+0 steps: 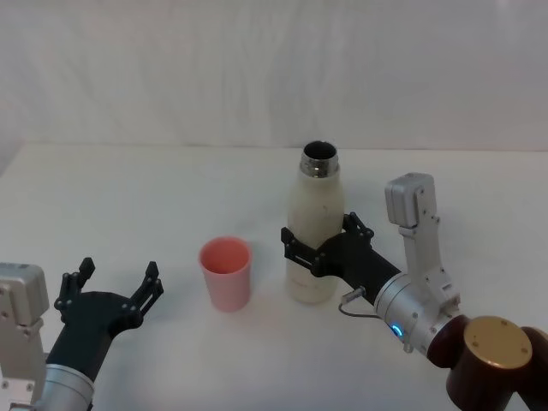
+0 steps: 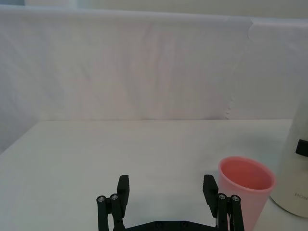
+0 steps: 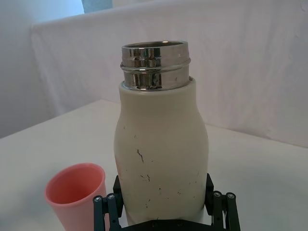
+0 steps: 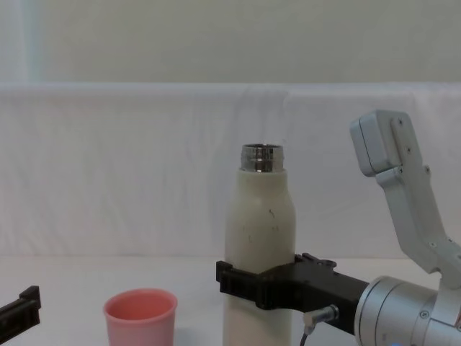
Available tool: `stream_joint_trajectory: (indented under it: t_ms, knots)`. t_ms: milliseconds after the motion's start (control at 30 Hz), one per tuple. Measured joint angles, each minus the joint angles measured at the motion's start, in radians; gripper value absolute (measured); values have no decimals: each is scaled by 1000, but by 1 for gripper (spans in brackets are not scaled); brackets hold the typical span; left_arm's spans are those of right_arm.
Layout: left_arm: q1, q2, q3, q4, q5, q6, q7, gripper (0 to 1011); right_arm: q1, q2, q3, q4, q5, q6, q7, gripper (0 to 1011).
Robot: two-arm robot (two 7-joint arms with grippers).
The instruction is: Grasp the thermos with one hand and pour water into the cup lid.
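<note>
Thermos: tall cream-white bottle (image 1: 313,224) with dark specks and a bare steel threaded neck, mouth open. Stands upright on the white table (image 1: 128,197), a little right of centre in the head view. Base on the tabletop as far as the head view shows.

Cup lid: small salmon-pink cup (image 1: 225,272), upright, mouth up. Sits on the table just to the robot's left of the thermos, apart from it, a narrow strip of tabletop between them. Inside looks empty in the left wrist view (image 2: 245,192).

Right gripper: black, 2 fingers (image 1: 318,246), reaching in from the lower right. Fingers sit 1 on each side of the thermos's lower body, closed around it and touching the wall. The chest view shows the black fingers (image 4: 248,282) wrapping the bottle below its middle; the right wrist view shows the bottle (image 3: 161,154) seated between the 2 finger tips (image 3: 106,204).

Right arm: white-and-silver, round metallic joint with a small blue light, angled up behind the gripper.

Left gripper: black, 2 fingers (image 1: 116,283), low at the robot's left, near the table's front edge. Jaws spread wide, nothing between them. Well apart from the thermos, nearer the cup lid but not touching it. In the left wrist view the cup lid stands just beyond one of its fingers (image 2: 211,190).

Backdrop: white cloth (image 4: 144,166) behind the table.
</note>
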Motion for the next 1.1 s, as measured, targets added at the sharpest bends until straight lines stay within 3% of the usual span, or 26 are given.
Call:
stream_joint_trajectory:
  t_ms: [1100]
  knots:
    - [0, 0, 0, 0, 0, 0, 0, 1001, 2, 4, -4, 1, 1, 7, 0, 1001]
